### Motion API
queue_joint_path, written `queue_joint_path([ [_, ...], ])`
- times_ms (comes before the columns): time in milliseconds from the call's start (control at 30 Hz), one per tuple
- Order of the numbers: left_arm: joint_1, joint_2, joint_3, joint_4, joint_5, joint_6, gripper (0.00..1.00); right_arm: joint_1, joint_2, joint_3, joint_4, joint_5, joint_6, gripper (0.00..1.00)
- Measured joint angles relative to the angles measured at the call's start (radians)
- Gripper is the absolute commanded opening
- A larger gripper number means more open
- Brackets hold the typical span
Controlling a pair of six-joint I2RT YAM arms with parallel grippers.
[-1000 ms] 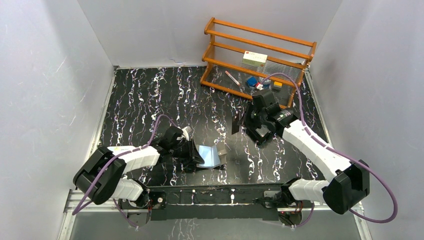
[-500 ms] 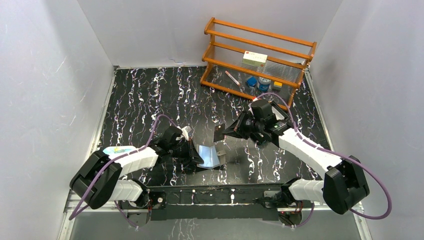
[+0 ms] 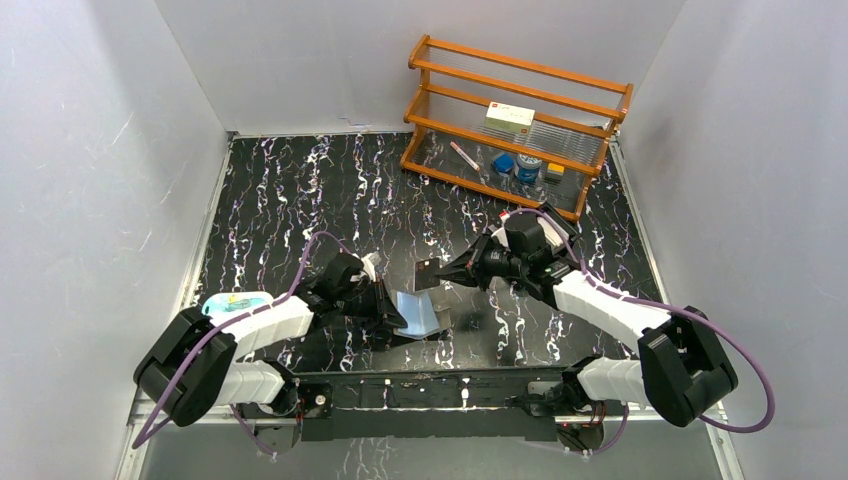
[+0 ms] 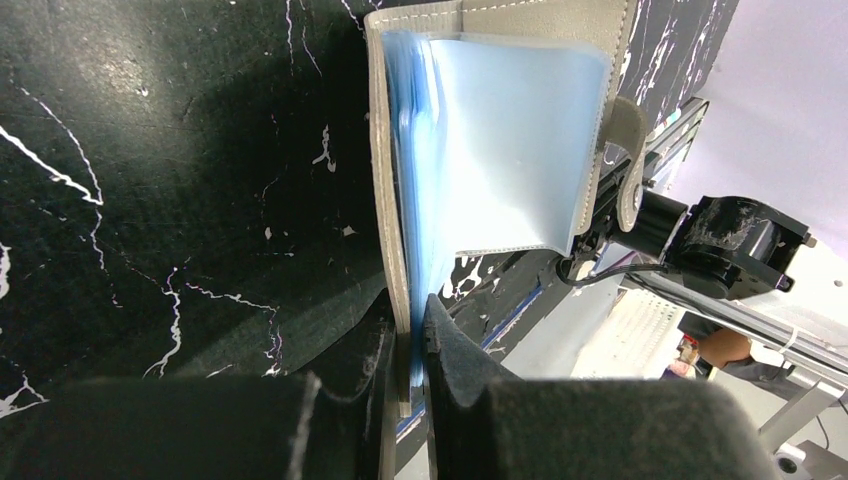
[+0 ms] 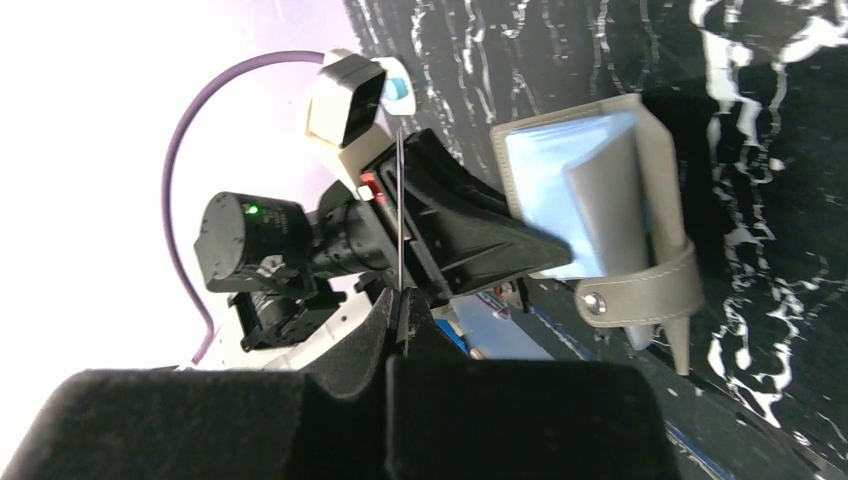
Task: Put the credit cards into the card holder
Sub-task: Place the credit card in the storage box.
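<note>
The card holder (image 3: 420,312) lies open near the front edge, grey cover outside, bluish clear sleeves (image 4: 500,130) fanned up. My left gripper (image 3: 392,312) is shut on one cover flap and some sleeves (image 4: 412,330). My right gripper (image 3: 452,276) is shut on one of the credit cards (image 3: 428,272), which it holds in the air just above and right of the holder. In the right wrist view that card (image 5: 399,200) shows edge-on as a thin line between the jaws (image 5: 400,305), with the holder (image 5: 600,190) and its snap tab (image 5: 640,290) beyond. No other cards show.
A wooden rack (image 3: 515,110) stands at the back right with a white box (image 3: 510,117) and small items on it. White walls close in the black marbled table (image 3: 300,200) on three sides. The arm bases line the near edge.
My right arm has swung left and down, carrying the card from near the rack to just above the holder. My left gripper has closed on the holder's flap.
</note>
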Motion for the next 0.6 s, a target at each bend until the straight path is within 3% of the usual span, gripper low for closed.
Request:
queue_joint_path([
  [600,-0.013,-0.028,0.015,-0.035,-0.014,-0.015,0.07,0.0,-0.026,-0.051,0.234,-0.105,0.113,0.03],
])
